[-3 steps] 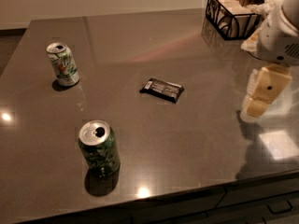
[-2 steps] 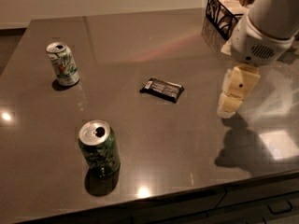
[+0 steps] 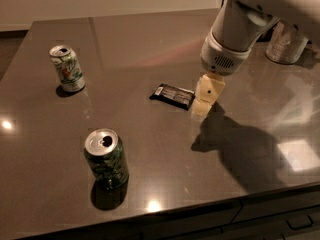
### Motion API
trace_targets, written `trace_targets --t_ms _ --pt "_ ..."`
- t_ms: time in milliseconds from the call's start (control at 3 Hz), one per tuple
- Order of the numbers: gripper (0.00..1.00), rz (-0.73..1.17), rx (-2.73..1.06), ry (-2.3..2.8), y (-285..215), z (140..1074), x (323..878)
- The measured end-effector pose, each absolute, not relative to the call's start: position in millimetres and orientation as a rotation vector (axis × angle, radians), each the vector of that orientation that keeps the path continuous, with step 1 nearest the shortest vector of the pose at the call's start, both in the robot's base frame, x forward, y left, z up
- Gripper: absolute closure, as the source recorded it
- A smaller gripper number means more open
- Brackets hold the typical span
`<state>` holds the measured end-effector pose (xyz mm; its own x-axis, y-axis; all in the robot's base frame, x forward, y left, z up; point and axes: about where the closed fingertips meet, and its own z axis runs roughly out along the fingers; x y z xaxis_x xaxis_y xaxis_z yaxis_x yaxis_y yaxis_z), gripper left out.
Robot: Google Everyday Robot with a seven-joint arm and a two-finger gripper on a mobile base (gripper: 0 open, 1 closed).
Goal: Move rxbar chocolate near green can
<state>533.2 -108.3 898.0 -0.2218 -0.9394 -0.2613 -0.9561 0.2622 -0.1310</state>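
Observation:
The rxbar chocolate (image 3: pixel 173 95), a flat black bar, lies flat near the middle of the dark table (image 3: pixel 150 39). The green can (image 3: pixel 106 159) stands upright near the front edge, to the bar's front left, well apart from it. My gripper (image 3: pixel 207 98) hangs from the white arm just right of the bar, low over the table, its cream tip close to the bar's right end. Nothing shows held in it.
A mostly white can (image 3: pixel 67 68) with green and red print stands at the left. A container (image 3: pixel 285 43) sits at the back right, partly behind my arm. The table's front edge runs just below the green can.
My arm and gripper have swung in from the right edge toward the middle, ending beside the bar's right end. The bar and both cans have not moved.

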Motion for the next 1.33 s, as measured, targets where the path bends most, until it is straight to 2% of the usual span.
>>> trace_targets --t_ms 1000,1333 --pt "0.00 0.154 -1.743 2.309 -63.7 854.8 576.3" --pt "0.15 0.185 -1.745 2.331 -52.2 844.9 581.5"
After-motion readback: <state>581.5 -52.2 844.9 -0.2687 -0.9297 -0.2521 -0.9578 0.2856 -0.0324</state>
